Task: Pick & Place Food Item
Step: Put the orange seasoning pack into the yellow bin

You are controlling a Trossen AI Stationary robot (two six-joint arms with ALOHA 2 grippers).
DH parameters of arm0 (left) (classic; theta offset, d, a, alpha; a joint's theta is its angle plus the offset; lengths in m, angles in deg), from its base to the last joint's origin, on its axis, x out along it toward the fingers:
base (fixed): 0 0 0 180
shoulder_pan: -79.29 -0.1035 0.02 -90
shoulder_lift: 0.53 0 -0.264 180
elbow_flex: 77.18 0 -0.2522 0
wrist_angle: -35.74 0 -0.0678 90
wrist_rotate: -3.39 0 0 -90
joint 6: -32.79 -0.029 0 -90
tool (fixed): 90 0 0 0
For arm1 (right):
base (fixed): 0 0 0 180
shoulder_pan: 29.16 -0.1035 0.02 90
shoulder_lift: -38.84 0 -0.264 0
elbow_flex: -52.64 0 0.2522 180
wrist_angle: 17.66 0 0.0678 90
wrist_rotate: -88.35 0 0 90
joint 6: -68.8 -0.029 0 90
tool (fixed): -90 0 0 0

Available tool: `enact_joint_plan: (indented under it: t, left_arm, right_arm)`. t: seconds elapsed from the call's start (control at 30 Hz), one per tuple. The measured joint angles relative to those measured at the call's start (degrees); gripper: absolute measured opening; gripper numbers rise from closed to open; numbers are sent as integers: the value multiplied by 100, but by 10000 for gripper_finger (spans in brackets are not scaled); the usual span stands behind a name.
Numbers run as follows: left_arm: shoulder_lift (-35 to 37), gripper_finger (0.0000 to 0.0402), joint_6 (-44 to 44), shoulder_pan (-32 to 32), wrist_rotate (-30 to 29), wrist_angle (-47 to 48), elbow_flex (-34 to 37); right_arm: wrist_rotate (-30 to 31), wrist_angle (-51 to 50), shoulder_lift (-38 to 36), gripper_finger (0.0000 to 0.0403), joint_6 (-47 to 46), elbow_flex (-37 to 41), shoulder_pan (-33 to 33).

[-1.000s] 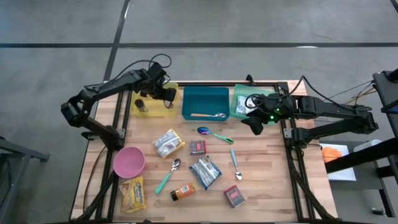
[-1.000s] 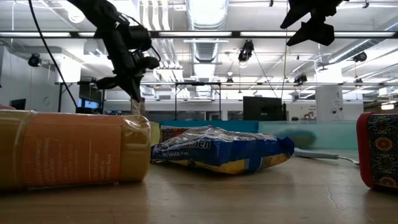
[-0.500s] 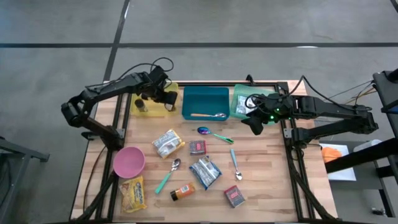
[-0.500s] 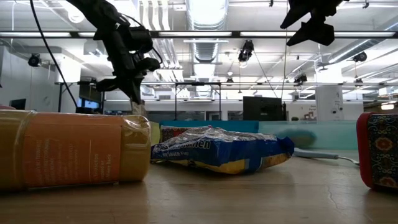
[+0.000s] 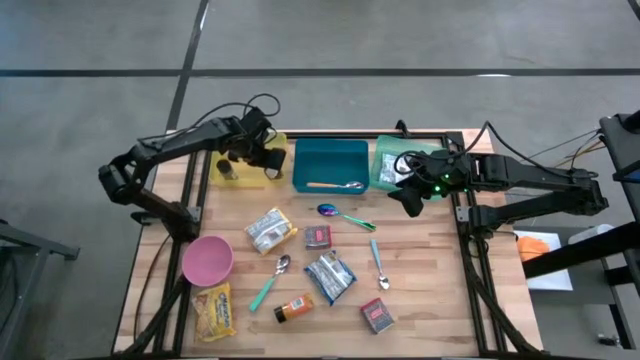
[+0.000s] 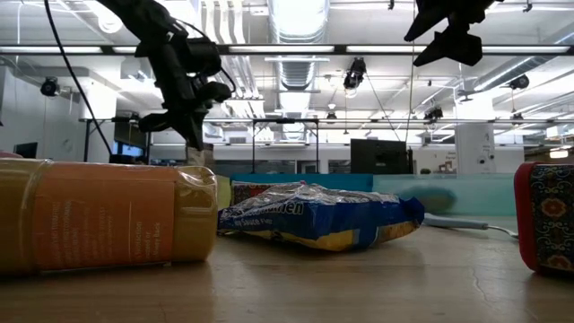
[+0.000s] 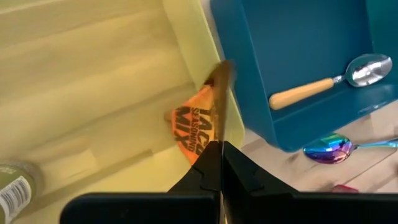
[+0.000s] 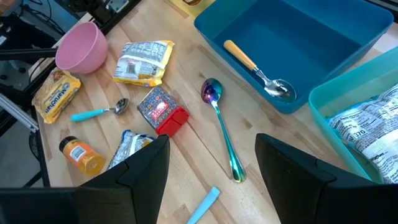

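My left gripper (image 5: 262, 152) hangs over the yellow bin (image 5: 246, 170) at the table's far left, shut on an orange seasoning-mix packet (image 7: 196, 126). In the low view the packet (image 6: 203, 154) shows just below the gripper (image 6: 192, 135). A small green-labelled bottle (image 7: 12, 186) lies in the same bin. My right gripper (image 5: 408, 200) waits open above the table's far right, beside the green bin (image 5: 392, 165), with nothing between its fingers (image 8: 146, 168). My left gripper pinches the packet's upper edge (image 7: 219, 134) between its two fingers, which slant down from above. The packet shows its printed face and hangs below the fingers inside the yellow bin, next to the wall on the teal bin's side. Whether its lower corner touches the bin floor I cannot tell.
The teal bin (image 5: 330, 165) holds a wooden-handled spoon (image 7: 329, 78). On the table lie an iridescent spoon (image 8: 219, 127), snack bags (image 5: 270, 230), a pink bowl (image 5: 207, 260), an orange bottle (image 5: 294, 309), two red boxes (image 5: 377, 315) and other spoons. A bag lies in the green bin (image 8: 367, 130).
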Motion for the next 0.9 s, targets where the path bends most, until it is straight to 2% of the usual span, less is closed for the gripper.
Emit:
enact_joint_plan:
  t: [0.73, 0.9]
  left_arm:
    - [0, 0, 234, 152, -124, -105, 283]
    - [0, 12, 245, 152, -41, -105, 282]
  right_arm:
    - [0, 0, 0, 233, -2, 2, 0]
    - [0, 0, 0, 233, -2, 4, 0]
